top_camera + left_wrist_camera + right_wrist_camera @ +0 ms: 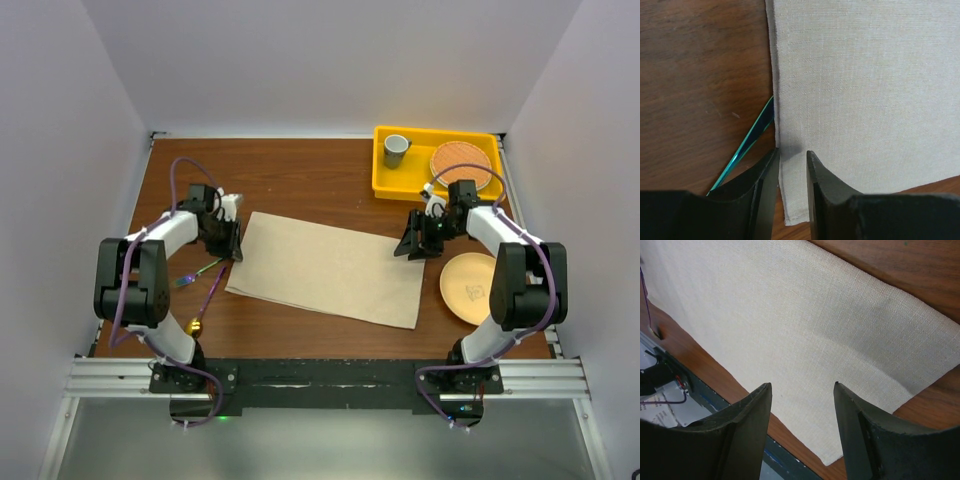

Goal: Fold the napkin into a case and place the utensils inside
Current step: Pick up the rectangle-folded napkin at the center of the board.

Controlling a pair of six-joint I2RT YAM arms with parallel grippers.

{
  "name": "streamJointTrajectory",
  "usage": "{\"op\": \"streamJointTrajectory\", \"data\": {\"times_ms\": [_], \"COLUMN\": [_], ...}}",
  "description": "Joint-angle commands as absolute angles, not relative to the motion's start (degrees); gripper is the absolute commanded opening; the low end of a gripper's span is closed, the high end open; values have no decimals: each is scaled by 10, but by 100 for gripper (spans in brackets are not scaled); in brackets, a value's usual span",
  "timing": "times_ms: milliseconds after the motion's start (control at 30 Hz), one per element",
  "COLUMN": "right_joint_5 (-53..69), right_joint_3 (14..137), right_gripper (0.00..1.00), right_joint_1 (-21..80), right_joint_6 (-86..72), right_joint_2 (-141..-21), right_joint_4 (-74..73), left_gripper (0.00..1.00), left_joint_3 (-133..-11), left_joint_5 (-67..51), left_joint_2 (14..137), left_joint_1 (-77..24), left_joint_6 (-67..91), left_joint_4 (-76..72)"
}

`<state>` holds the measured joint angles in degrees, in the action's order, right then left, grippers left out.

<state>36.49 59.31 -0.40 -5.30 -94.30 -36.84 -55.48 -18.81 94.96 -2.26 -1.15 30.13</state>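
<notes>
Near you, the utensils (208, 297) lie on the surface just left of the napkin (325, 268). The napkin lies flat, so no case is made yet. Your left fingers (765, 190) sit narrow around its left edge. Your right fingers (747, 425) stand half wide over its right edge.

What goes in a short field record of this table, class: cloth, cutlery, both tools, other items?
napkin: flat, folded in half, mid-table
fork: left of napkin, reaching its edge
spoon: beside fork, nearer the arms
left tool: straddles napkin's left edge, narrow gap, grip unclear
right tool: open above napkin's right corner
others: yellow tray with cup, peach plate, right side
</notes>
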Motion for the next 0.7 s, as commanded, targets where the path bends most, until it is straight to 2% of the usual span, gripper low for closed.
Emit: {"op": "streamJointTrajectory", "data": {"times_ms": [0,267,467,567,667], "right_joint_5": [353,336,316,296,288], "right_joint_3": [588,584,579,577,582], "right_gripper": [56,55,50,49,48], "right_joint_1": [-4,-4,27,40,47], "right_joint_6": [-36,-19,-10,-12,-9], "right_joint_2": [-918,-925,-954,-967,-983], "right_joint_4": [-381,-388,-386,-381,-388], "left_gripper": [31,28,25,18,6], "left_joint_3": [-556,-555,-541,-538,-545], "left_joint_5": [-158,-139,-103,-89,-77], "left_joint_2": [963,980,976,977,970], "left_joint_1": [-19,-37,-75,-80,-83], "left_joint_6": [-11,-25,-29,-25,-25], "left_joint_4": [272,259,245,244,252]}}
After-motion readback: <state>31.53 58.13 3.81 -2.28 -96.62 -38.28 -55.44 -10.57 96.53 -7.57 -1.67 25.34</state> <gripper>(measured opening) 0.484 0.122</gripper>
